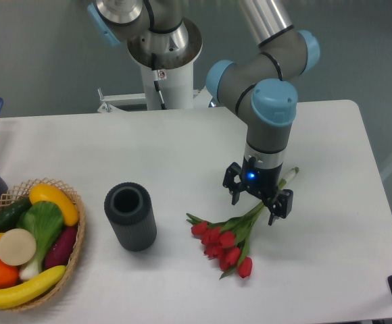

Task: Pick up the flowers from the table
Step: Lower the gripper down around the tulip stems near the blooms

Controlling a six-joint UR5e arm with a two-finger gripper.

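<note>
Gripper hangs open over the flowers' stems (jaws either side of them), the bunch slanting from lower-centre blooms toward upper right.

A single fixed camera looked down from high in front of the bench, facing the robot's white pedestal at the far edge. It stood at a middling distance, taking in almost the whole benchtop; left of the pedestal the basket was cut by the frame's edge.
</note>
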